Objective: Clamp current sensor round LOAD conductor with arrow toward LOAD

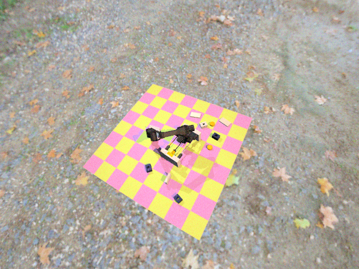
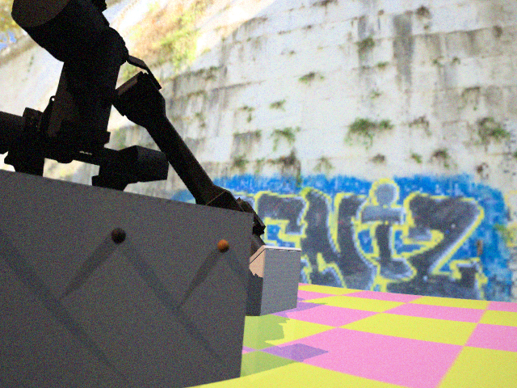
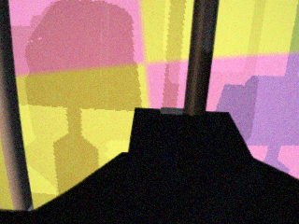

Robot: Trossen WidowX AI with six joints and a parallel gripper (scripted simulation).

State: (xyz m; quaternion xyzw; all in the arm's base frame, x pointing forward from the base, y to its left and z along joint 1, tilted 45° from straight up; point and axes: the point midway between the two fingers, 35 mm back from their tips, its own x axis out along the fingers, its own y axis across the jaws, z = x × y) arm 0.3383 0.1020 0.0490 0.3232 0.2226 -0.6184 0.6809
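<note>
My gripper [image 1: 183, 139] [image 3: 179, 140] is low among the thin conductors, between the two panels. It is shut on the dark current sensor, most of which is hidden; a small grey part shows at its upper edge in the wrist view. A dark conductor [image 3: 201, 56] runs down behind the black gripper and sensor shape. Another conductor [image 3: 12, 117] passes at the far left, apart from it. The front panel [image 1: 169, 158] [image 2: 166, 292] stands across the conductor ends, with a yellow piece [image 1: 171, 153] beside it. The LOAD marking, the arrow and the latch cannot be made out.
The checkered mat [image 1: 122, 174] carries black blocks [image 1: 148, 167] [image 1: 177, 198] [image 1: 215, 136], orange discs [image 1: 212, 124] [image 1: 209, 147] and several pale pieces [image 1: 195, 115] [image 1: 225, 121] [image 1: 203, 125]. A grey box [image 2: 279, 284] stands beyond the front panel.
</note>
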